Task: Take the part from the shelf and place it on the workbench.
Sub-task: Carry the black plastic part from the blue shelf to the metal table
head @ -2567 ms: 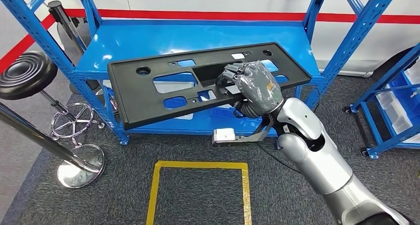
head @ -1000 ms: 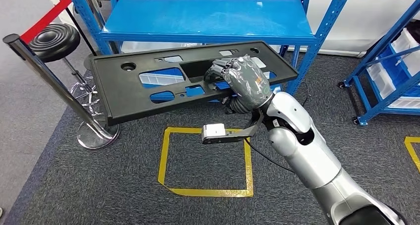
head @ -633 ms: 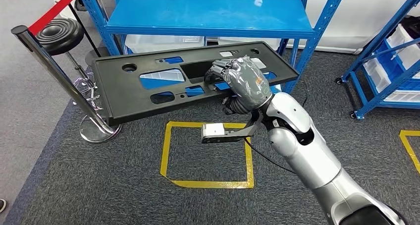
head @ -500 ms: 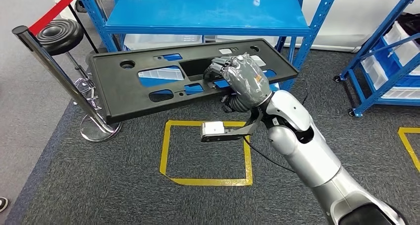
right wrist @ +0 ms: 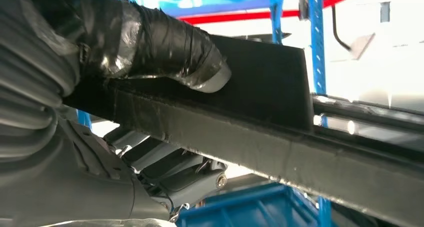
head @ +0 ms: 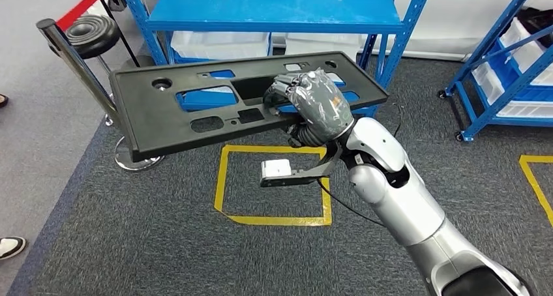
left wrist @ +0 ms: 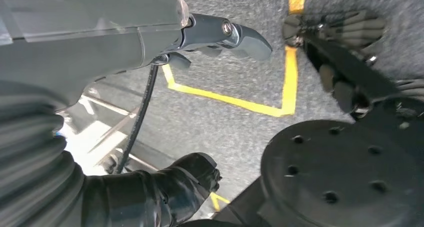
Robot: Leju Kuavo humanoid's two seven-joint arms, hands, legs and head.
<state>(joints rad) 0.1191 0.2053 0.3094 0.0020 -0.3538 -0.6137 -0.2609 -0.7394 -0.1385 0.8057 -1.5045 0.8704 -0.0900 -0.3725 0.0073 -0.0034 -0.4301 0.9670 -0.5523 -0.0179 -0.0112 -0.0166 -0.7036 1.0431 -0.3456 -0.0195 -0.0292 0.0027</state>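
The part (head: 169,117) is a long black plastic panel with several cut-outs, held roughly level in the air in front of the blue shelf (head: 274,9) and apart from it. My right hand (head: 313,103), wrapped in grey tape, grips the panel's near edge towards its right end. In the right wrist view the taped thumb (right wrist: 165,47) presses on the panel's underside (right wrist: 280,152) while the fingers hook over its upper side. My left hand (left wrist: 125,42) hangs above the carpet, fingers apart, holding nothing.
A yellow taped square (head: 225,178) marks the grey carpet below the panel. A chrome stanchion (head: 72,55) and a black stool (head: 91,35) stand at the left, close to the panel's left end. A second blue rack (head: 508,55) stands at the right. A person's shoe (head: 10,246) is at the lower left.
The whole picture has shifted: the camera has backed away from the shelf. The panel, still in my right hand, has come off the shelf and now hangs over the floor.
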